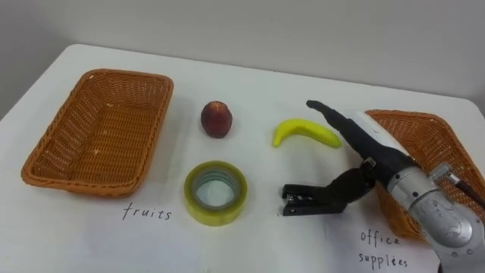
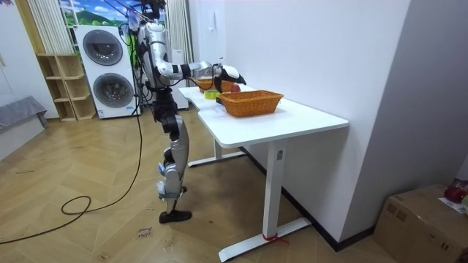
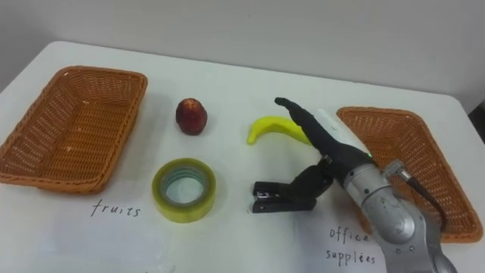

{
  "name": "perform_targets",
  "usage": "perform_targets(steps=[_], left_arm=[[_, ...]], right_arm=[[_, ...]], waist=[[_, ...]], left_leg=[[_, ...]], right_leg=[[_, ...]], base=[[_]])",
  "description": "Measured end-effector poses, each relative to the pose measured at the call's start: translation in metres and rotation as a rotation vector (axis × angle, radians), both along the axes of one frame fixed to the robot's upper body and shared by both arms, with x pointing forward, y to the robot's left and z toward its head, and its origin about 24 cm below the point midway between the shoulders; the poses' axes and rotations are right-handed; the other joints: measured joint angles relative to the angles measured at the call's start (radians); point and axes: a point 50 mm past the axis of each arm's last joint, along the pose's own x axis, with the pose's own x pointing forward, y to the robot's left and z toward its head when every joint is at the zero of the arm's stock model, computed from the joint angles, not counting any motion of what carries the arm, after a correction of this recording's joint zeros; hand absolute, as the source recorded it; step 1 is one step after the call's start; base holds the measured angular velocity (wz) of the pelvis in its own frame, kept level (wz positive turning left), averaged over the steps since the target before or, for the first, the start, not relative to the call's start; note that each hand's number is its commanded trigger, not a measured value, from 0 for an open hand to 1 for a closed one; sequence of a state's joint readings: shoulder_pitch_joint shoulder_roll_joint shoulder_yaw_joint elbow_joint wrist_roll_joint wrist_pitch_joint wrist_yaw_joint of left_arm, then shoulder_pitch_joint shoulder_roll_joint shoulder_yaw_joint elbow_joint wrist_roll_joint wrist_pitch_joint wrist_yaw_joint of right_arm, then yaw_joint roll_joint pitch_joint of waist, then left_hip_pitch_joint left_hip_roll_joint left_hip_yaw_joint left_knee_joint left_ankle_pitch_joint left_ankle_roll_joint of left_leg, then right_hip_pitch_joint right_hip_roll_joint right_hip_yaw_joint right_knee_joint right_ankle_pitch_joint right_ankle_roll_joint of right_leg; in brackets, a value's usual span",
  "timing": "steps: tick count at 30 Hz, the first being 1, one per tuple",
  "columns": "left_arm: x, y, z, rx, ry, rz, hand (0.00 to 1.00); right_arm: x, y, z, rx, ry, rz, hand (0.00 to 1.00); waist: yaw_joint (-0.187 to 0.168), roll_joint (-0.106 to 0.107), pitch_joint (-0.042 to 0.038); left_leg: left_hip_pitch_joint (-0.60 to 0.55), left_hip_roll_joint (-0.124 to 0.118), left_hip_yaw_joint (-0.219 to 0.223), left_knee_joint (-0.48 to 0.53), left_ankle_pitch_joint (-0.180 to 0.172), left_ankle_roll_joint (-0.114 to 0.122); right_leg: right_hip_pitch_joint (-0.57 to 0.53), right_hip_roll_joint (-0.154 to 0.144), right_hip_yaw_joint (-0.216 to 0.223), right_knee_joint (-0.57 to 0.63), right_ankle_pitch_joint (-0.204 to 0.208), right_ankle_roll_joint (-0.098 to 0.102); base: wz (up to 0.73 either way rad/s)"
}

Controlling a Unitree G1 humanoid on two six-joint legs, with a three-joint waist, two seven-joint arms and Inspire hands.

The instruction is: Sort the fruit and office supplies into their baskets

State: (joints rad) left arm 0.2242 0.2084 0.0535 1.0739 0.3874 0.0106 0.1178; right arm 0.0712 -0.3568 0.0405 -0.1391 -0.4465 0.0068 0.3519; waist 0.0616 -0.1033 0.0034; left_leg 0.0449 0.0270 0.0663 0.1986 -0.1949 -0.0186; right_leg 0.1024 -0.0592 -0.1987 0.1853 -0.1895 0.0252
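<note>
A black stapler [image 1: 305, 201] lies on the white table [image 1: 91, 243] right of centre. My right hand [image 1: 373, 145] hovers over its right end. The fingers [image 1: 327, 114] are straight, reaching past the yellow banana [image 1: 301, 132], and the dark thumb [image 1: 350, 186] hangs down against the stapler. A red apple [image 1: 217, 119] sits at centre back, and a roll of yellowish tape [image 1: 216, 192] lies in front of it. The empty basket [image 1: 45, 163] marked "fruits" is at the left. The basket [image 1: 439, 125] marked for office supplies stands at the right, partly hidden by my arm.
Handwritten labels [image 1: 148, 214] lie in front of each basket. In the room view I stand at the table's [image 2: 292, 120] far end, with a wall beside it. Washing machines [image 2: 110, 69] and a shelf stand behind me, and a cardboard box [image 2: 428, 219] is on the floor.
</note>
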Motion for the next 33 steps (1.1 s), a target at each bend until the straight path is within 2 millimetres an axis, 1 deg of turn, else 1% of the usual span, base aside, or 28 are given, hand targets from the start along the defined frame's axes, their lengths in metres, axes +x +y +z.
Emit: perform_targets(steps=[3, 7, 13, 16, 25, 33], left_arm=[[0.001, 0.001, 0.000, 0.004, 0.000, 0.001, 0.00], [0.001, 0.001, 0.000, 0.004, 0.001, 0.002, 0.00], [0.005, 0.001, 0.001, 0.004, -0.011, -0.001, 0.00], [0.007, 0.001, 0.002, -0.002, -0.016, -0.005, 0.00], [0.007, 0.001, 0.002, -0.006, -0.015, -0.005, 0.00], [0.009, 0.002, 0.003, 0.001, -0.022, -0.006, 0.00]], right_arm=[[-0.002, 0.001, -0.007, -0.031, 0.037, -0.004, 0.00], [-0.007, 0.000, -0.013, -0.037, 0.065, -0.003, 0.00], [-0.010, -0.003, -0.020, -0.052, 0.121, -0.011, 0.00], [-0.011, -0.006, -0.027, -0.067, 0.162, -0.020, 0.00], [-0.011, -0.006, -0.029, -0.072, 0.188, -0.013, 0.00], [-0.016, 0.003, -0.036, -0.066, 0.222, 0.022, 0.00]], waist=[[0.001, -0.004, -0.0027], [0.001, -0.006, -0.0028], [0.001, -0.009, -0.0017], [0.001, -0.013, 0.0015], [0.005, -0.016, 0.0021], [0.028, -0.016, 0.0023]], left_leg=[[0.000, -0.001, 0.000, -0.001, 0.000, 0.000], [0.000, -0.001, 0.000, -0.001, 0.000, 0.000], [0.000, -0.001, 0.000, -0.002, 0.000, 0.000], [0.000, -0.001, 0.000, -0.001, 0.000, 0.000], [0.001, -0.001, 0.000, -0.001, 0.000, 0.000], [0.002, -0.001, -0.002, -0.001, 0.000, 0.000]], right_leg=[[0.001, 0.000, 0.001, 0.000, 0.000, 0.000], [0.001, 0.000, 0.001, 0.000, 0.000, 0.000], [0.000, 0.000, 0.001, 0.000, 0.000, 0.000], [0.000, 0.000, 0.002, 0.000, 0.000, 0.000], [0.000, 0.000, 0.001, 0.000, 0.000, 0.000], [0.001, 0.000, -0.001, -0.001, 0.000, 0.000]], base=[[0.00], [0.00], [0.00], [0.00], [0.00], [0.00]])
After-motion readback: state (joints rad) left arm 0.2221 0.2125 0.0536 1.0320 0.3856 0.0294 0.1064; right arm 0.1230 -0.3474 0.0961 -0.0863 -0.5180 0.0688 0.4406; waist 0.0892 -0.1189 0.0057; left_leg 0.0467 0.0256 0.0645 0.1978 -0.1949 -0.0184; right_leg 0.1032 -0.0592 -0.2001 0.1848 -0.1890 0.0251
